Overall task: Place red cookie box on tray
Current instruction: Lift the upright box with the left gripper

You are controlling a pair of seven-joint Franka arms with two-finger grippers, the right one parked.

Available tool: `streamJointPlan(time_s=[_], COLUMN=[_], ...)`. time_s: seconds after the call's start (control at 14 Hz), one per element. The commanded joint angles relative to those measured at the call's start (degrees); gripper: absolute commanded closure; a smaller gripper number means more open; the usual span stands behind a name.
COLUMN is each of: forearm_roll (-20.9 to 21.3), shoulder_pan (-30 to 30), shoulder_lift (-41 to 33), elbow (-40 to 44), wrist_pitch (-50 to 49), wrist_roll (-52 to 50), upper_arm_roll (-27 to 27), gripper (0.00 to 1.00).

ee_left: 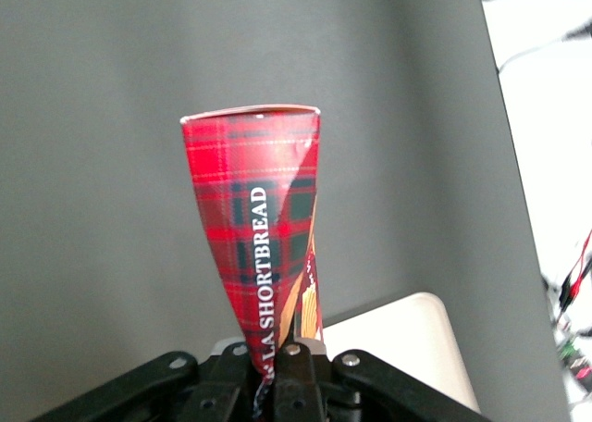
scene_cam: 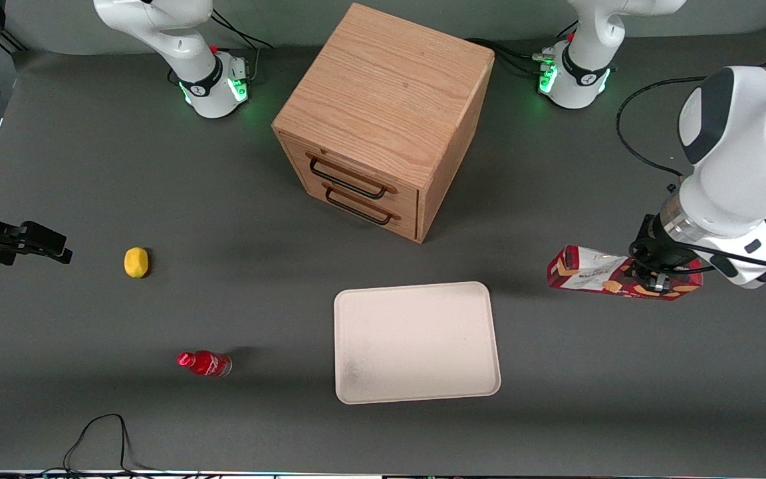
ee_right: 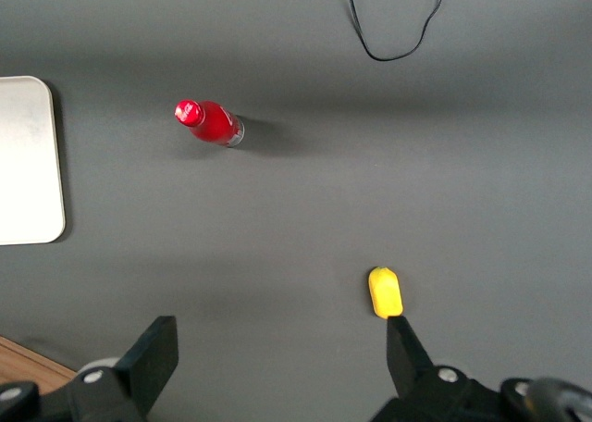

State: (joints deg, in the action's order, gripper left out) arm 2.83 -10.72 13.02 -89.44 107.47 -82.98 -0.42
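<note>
red cookie box (scene_cam: pixel 599 274): glossy printed cardboard
tray (scene_cam: pixel 416 342): smooth matt cream plastic
gripper (scene_cam: pixel 655 283): black, clamping box
cabinet (scene_cam: pixel 383 113): grained wood

The gripper (ee_left: pixel 277 371) jaws clamp the red cookie box (ee_left: pixel 254 228) beside the tray (ee_left: pixel 398 343).

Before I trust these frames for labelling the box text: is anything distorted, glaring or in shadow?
Left wrist view: the red cookie box, shut in the gripper, tapers strongly through perspective, yet "SHORTBREAD" is readable. Front view: lighting is even; the wooden drawer cabinet casts a soft shadow on the table, the tray shows no glare, and green lights glow at the arm bases. Right wrist view: the red bottle casts a faint shadow.
</note>
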Motion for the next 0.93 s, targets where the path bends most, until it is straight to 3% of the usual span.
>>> streamJointPlan(time_s=[0.0, 0.36, 0.86], forearm_roll=[-0.5, -0.3, -0.8], shoulder_pan=[-0.2, 0.1, 0.0], shoulder_lift=[-1.2, -2.5, -2.4], elbow=[0.6, 0.7, 3.7], wrist_pitch=[-3.0, -6.0, -10.1], wrist_roll=[14.3, 46.7, 71.3], upper_arm_roll=[0.2, 0.9, 2.4], gripper=[1.00, 1.00, 1.00])
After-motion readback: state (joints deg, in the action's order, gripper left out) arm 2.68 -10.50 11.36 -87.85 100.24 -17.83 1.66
